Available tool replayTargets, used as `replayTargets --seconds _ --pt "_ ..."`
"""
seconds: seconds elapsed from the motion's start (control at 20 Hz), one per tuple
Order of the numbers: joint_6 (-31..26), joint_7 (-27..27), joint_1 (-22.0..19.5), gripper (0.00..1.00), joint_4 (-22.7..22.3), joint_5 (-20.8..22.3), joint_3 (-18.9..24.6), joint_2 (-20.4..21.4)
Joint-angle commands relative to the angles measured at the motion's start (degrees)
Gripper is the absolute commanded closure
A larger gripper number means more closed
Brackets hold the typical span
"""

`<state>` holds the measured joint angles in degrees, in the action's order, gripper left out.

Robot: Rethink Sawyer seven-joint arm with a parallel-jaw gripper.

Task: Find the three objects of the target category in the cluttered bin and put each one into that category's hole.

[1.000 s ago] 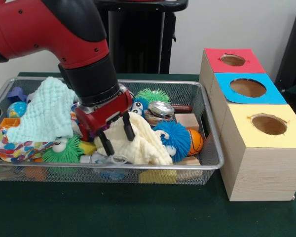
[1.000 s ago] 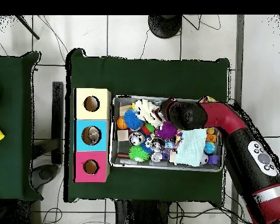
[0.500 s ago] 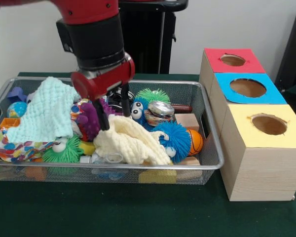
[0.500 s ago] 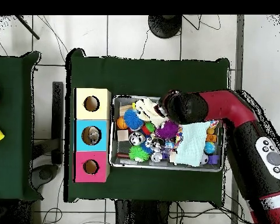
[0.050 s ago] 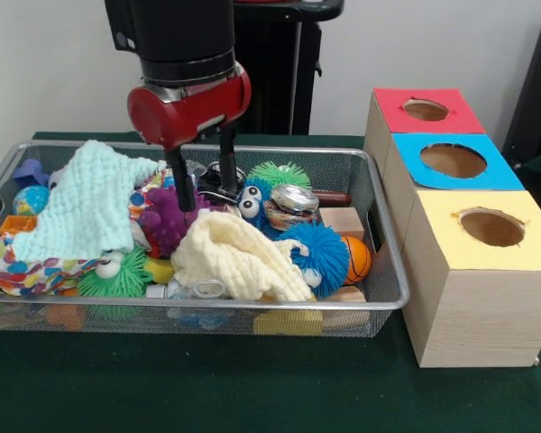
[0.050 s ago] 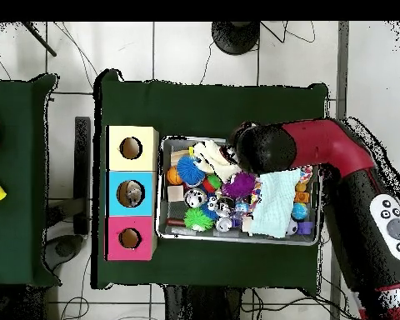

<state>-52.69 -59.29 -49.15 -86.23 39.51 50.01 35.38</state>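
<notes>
My gripper (image 5: 205, 185) hangs open over the middle of the wire bin (image 5: 389, 298), with nothing between its black fingers (image 5: 180, 188). Just below it lie a purple fuzzy toy (image 5: 167, 221) and a crumpled cream cloth (image 5: 239, 257). To the right are a blue fuzzy ball (image 5: 317, 253), a green fuzzy ball (image 5: 279, 173), a dented can (image 5: 293, 203) and a small orange basketball (image 5: 356, 259). A mint cloth (image 5: 81, 203) covers the bin's left part. In the overhead view the arm (image 6: 320, 150) hides the gripper above the bin (image 6: 163, 232).
Three wooden boxes with holes stand right of the bin: red (image 5: 424, 110), blue (image 5: 453, 161) and yellow (image 5: 491, 227). Overhead they are yellow (image 6: 131, 147), blue (image 6: 131, 193) and red (image 6: 130, 238). A patterned cloth (image 5: 18, 271) and a green fuzzy toy (image 5: 117, 275) fill the bin's front left.
The gripper has risen from the cream cloth and moved a little toward the bin's near side. The cloth stayed in the bin, and the purple toy now shows.
</notes>
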Motion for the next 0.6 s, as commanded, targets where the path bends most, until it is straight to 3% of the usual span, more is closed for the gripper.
replayTargets --seconds 0.05,0.2,0.6 --pt "-2.1 24.5 0.3 0.0 2.1 4.1 2.4 -6.1" --pt "-2.1 30.8 -0.1 0.0 3.1 5.5 4.2 -7.7" --pt "-10.0 47.7 0.5 0.0 5.1 7.3 4.6 -9.5"
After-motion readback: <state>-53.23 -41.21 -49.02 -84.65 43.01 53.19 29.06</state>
